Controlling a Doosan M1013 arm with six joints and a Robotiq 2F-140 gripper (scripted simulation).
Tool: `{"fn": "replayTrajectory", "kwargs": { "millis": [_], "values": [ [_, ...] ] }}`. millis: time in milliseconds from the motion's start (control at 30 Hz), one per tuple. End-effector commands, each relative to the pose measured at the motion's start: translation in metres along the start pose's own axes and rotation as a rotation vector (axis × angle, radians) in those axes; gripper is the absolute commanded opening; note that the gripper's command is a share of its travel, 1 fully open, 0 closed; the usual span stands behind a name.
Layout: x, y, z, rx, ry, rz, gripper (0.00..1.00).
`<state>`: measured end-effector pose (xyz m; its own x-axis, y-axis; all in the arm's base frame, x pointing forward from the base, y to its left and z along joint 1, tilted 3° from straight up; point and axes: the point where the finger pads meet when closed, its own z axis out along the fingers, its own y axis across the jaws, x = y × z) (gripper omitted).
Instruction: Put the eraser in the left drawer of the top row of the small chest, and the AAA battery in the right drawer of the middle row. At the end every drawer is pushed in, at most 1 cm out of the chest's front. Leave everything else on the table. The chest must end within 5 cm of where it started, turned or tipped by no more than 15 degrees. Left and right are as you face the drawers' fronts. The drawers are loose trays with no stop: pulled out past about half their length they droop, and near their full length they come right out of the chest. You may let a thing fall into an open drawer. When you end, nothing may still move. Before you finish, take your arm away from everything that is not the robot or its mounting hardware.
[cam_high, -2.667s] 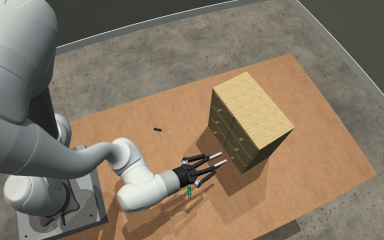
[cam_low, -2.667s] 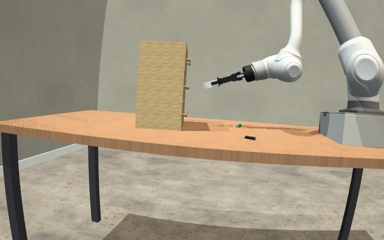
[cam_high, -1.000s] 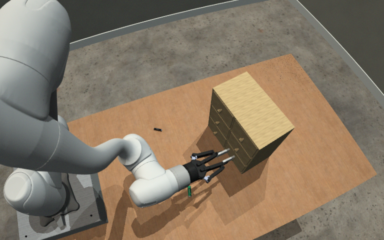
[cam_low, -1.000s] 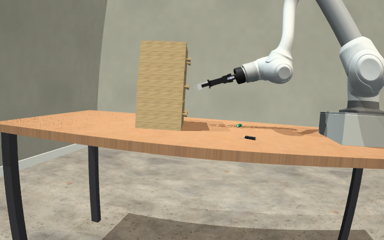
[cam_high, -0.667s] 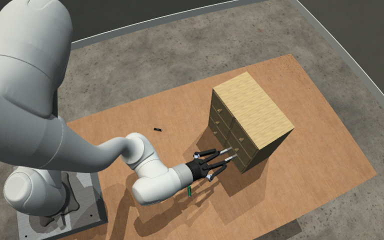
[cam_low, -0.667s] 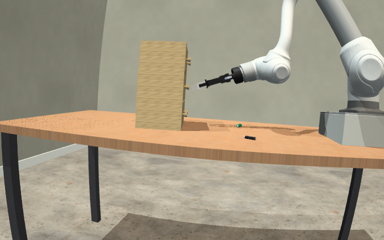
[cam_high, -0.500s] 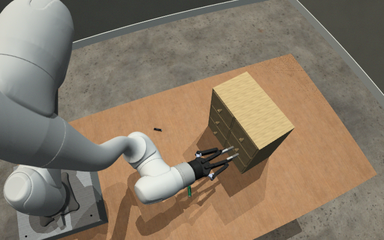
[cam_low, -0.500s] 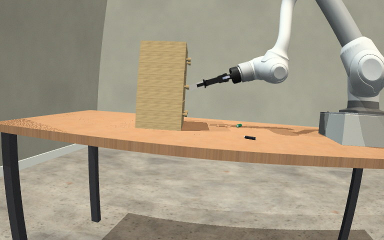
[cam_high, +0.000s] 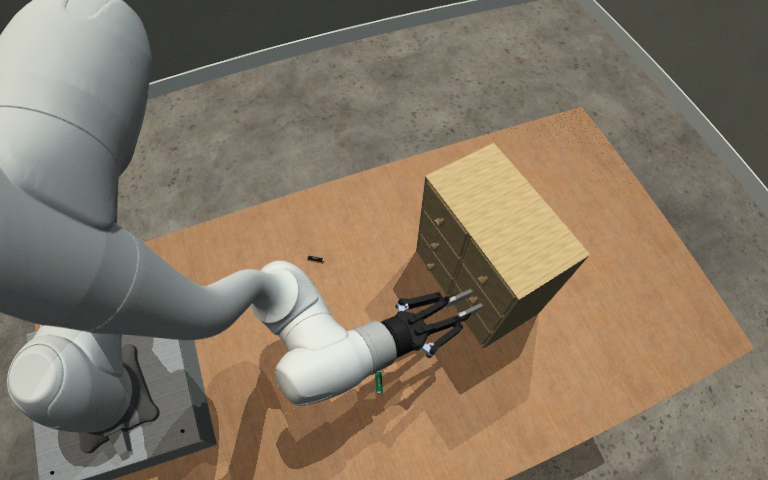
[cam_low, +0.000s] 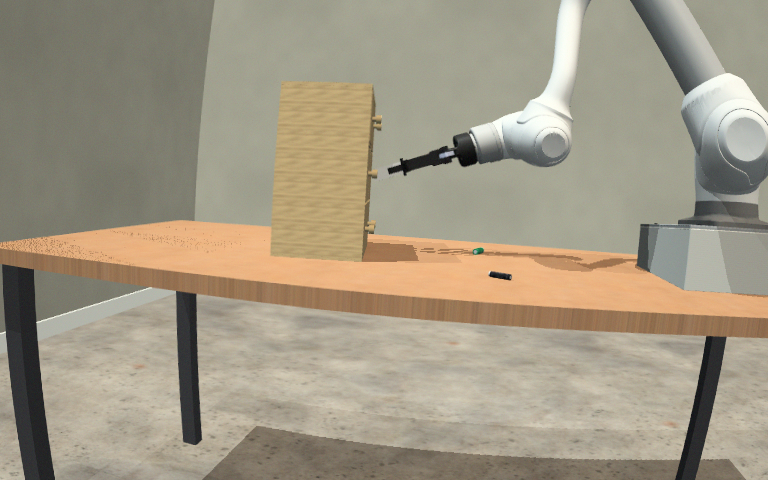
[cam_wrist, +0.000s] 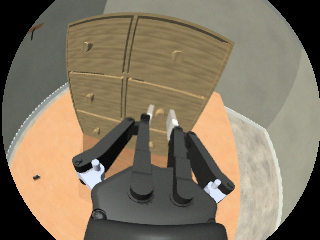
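The black battery (cam_high: 315, 259) (cam_low: 500, 275) (cam_wrist: 36, 177), slimmer than the green one and so apparently the AAA, lies on its side on the table (cam_high: 623, 271) (cam_low: 430, 294) (cam_wrist: 45, 150), well apart from the chest and out in front of its left column. Where the eraser is, the views do not tell.

The small wooden chest (cam_high: 504, 220) (cam_low: 322, 169) (cam_wrist: 102, 32) stands upright, with six drawers in three rows of two. The top left drawer (cam_high: 444, 209) (cam_wrist: 105, 55) looks pushed in, its contents hidden. The middle right drawer (cam_high: 491, 314) (cam_wrist: 142, 97) also looks shut, its inside out of sight. The other drawers appear closed too, though the gripper partly covers the bottom right one in the wrist view.

The gripper (cam_high: 476, 298) (cam_low: 380, 175) (cam_wrist: 160, 113) points slightly downward at the middle right drawer, fingers partly apart and clamped on nothing. In the wrist view that drawer's knob (cam_high: 474, 298) (cam_low: 372, 173) (cam_wrist: 160, 112) shows between the fingertips; whether either touches it cannot be told.

The green battery (cam_high: 378, 382) (cam_low: 478, 250) lies on the table near the arm's shadow. The white arm (cam_high: 322, 362) (cam_low: 543, 130) reaches over from its metal base (cam_high: 169, 418) (cam_low: 656, 254).
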<state>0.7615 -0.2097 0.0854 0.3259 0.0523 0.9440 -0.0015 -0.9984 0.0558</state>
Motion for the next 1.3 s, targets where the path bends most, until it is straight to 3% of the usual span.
{"fn": "replayTrajectory", "kwargs": {
  "millis": [0, 733, 767, 1267],
  "values": [
    [0.0002, 0.0000, 0.0001, 0.000, 0.000, 0.000, 0.20],
    [0.0002, 0.0000, 0.0001, 0.000, 0.000, 0.000, 0.20],
    [0.0002, 0.0000, 0.0001, 0.000, 0.000, 0.000, 0.08],
    [0.0002, 0.0000, 0.0001, 0.000, 0.000, 0.000, 0.08]
  ]
}}
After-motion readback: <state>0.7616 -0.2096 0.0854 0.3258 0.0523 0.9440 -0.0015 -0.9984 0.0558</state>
